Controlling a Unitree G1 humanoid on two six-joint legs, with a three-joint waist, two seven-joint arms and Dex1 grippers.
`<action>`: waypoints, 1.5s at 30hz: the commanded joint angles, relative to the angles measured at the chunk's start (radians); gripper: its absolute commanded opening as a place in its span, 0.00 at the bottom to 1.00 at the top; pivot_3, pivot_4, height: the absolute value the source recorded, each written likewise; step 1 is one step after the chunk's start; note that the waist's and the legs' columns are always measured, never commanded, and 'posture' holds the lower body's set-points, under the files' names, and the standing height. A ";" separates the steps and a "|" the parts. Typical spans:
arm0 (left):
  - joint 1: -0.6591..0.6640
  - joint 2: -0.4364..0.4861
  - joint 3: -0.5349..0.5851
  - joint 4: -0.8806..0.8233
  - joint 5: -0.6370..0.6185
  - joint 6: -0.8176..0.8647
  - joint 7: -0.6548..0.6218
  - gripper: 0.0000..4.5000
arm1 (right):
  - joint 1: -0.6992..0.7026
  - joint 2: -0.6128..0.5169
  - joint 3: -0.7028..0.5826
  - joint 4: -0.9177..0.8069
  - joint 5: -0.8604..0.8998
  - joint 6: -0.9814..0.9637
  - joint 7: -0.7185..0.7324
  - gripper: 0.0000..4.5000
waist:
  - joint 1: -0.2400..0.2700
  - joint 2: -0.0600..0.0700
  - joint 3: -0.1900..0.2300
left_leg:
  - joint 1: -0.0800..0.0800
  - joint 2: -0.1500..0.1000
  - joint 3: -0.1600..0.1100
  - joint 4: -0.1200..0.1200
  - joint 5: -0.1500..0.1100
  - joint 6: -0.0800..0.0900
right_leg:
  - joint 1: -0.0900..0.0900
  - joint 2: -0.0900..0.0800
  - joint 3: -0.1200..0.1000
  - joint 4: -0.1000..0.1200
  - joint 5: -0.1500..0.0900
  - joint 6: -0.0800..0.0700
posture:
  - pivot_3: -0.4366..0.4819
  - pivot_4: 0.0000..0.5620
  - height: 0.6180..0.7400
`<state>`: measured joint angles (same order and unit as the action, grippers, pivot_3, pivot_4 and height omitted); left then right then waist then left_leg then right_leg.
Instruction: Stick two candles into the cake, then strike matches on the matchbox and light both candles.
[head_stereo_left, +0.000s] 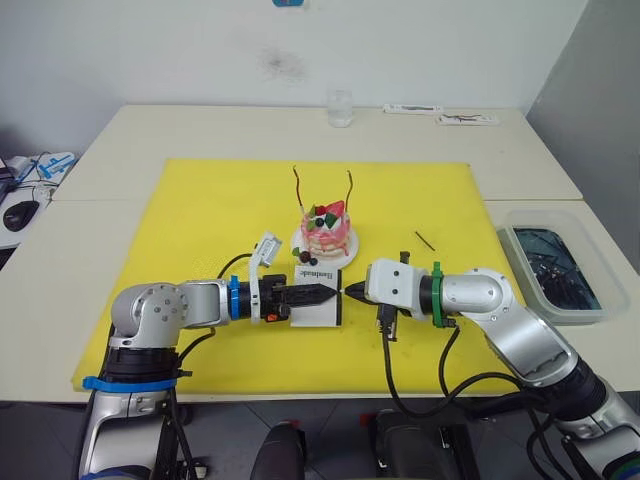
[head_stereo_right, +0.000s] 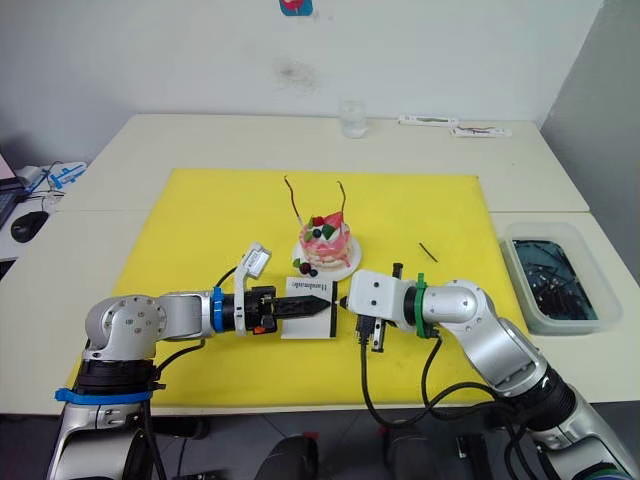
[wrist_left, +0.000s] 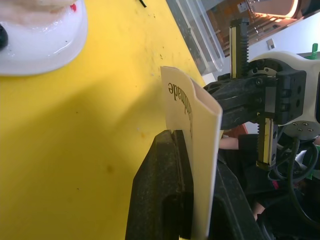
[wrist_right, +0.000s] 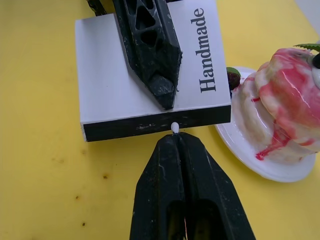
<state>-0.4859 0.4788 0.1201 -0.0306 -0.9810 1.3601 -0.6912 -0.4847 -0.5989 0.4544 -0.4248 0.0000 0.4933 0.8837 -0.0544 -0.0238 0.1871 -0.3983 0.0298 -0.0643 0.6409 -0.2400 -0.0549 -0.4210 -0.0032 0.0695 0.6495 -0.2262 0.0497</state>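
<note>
Right tool (wrist_right: 175, 137) pinching a match (wrist_right: 174, 127) against the matchbox (wrist_right: 145, 75) strip, left tool (head_stereo_right: 318, 308) clamping the box. Candles (head_stereo_left: 299, 190) planted in cake (head_stereo_left: 328, 232), unlit; lighting remains.

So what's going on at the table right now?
Both candles already stand in the cake, unlit. The left claw is shut on the matchbox, holding it just above the yellow mat in front of the cake. The right claw is shut on a match, its pale tip against the box's black striking strip. A second match lies on the mat to the right.
</note>
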 joint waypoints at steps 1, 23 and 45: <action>-0.087 0.009 0.066 -0.034 -0.028 -0.054 -0.011 0.00 | 0.011 -0.043 0.043 -0.072 0.026 -0.047 0.106 0.00 | 0.000 0.000 0.000 | 0.000 0.000 0.000 0.000 0.000 0.000 | 0.000 0.000 0.000 0.000 0.000 0.000 | 0.48 0.27 1.00; 0.037 0.078 0.124 -0.204 -0.109 0.000 0.094 0.00 | -0.109 0.003 -0.087 -0.068 0.113 0.090 0.039 0.00 | 0.016 -0.001 0.001 | -0.001 0.000 -0.001 0.004 0.000 0.000 | 0.001 0.000 -0.001 0.000 0.000 -0.001 | 0.48 0.27 1.00; -0.011 0.076 0.079 -0.143 -0.110 -0.022 0.050 0.00 | -0.129 0.041 -0.029 -0.031 0.033 0.065 0.019 0.00 | 0.015 -0.001 0.001 | -0.001 0.000 -0.001 0.003 0.000 0.000 | 0.000 0.000 -0.001 0.001 0.001 0.000 | 0.48 0.27 1.00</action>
<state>-0.4826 0.5541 0.2013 -0.1557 -1.0745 1.3467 -0.6231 -0.5884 -0.5597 0.4254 -0.4461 0.0479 0.5768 0.9098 -0.0395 -0.0249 0.1879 -0.3991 0.0297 -0.0653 0.6439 -0.2400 -0.0548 -0.4208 -0.0032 0.0688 0.6500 -0.2255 0.0494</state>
